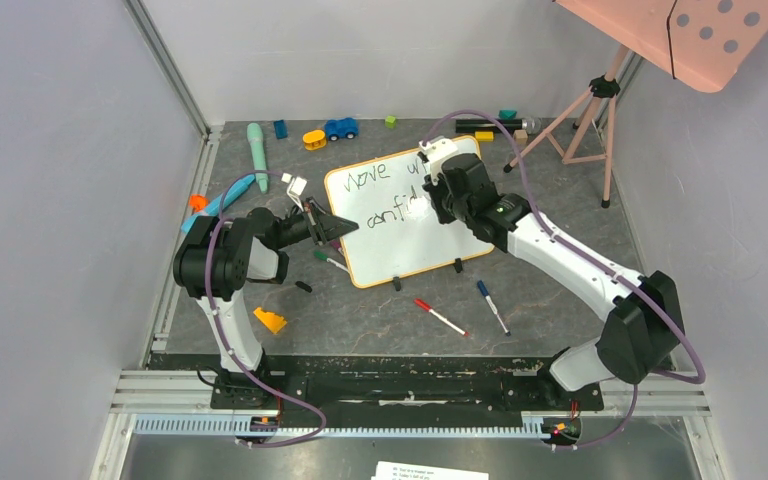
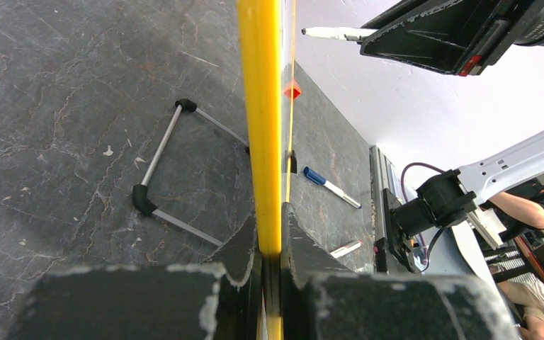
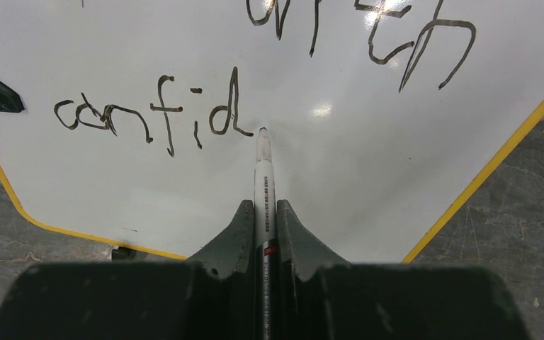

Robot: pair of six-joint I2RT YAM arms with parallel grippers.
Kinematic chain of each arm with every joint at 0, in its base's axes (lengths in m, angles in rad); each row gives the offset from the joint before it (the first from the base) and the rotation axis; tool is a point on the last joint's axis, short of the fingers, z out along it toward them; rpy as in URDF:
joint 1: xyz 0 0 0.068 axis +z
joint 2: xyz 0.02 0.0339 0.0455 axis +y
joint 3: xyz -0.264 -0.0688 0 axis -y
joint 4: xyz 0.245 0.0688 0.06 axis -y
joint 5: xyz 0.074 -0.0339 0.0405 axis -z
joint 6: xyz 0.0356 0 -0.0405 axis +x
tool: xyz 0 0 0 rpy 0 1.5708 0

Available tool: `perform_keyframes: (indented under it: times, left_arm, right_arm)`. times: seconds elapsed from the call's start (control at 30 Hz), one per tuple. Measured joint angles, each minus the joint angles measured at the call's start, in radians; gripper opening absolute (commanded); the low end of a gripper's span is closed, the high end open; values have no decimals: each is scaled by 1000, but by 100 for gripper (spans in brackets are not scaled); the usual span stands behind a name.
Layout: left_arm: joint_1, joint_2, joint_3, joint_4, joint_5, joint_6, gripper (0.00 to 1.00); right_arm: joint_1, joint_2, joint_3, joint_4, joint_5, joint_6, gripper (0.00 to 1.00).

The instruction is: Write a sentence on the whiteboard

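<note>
Right gripper clamps a slim white marker; left gripper pinches the orange-framed flat white whiteboard at its left edge. The dark wobbly sentence reads "confid", so the next move is probably an "e" just beside the "d".

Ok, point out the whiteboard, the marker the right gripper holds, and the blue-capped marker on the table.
whiteboard [image 1: 405, 250], top external view, bare white surface below the lettering.
held marker [image 3: 264, 188], right wrist view, barrel just behind the tip.
blue-capped marker [image 1: 494, 308], top external view, middle of its white barrel.

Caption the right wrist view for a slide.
Right hand grips a marker, its tip at the whiteboard just after "confid" in the unfinished sentence.
</note>
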Motion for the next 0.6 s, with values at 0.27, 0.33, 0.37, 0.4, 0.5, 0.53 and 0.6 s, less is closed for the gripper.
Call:
perform_keyframes:
  times: [0.27,0.33,0.37,0.4,0.5,0.53,0.6]
  left_arm:
    - [0,0,0,0,0,0,2]
    - [0,0,0,0,0,0,2]
    - [0,0,0,0,0,0,2]
    - [0,0,0,0,0,0,2]
    - [0,0,0,0,0,0,2]
    - [0,0,0,0,-1,0,2]
    - [0,0,0,0,0,0,2]
  right_arm:
    - [0,27,0,0,-5,0,0]
    - [0,31,0,0,-4,0,0]
    - [0,33,0,0,-3,0,0]
    - [0,35,0,0,-3,0,0]
    - [0,35,0,-1,-2,0,0]
    - [0,35,0,-1,-2,0,0]
    - [0,36,0,-1,0,0,0]
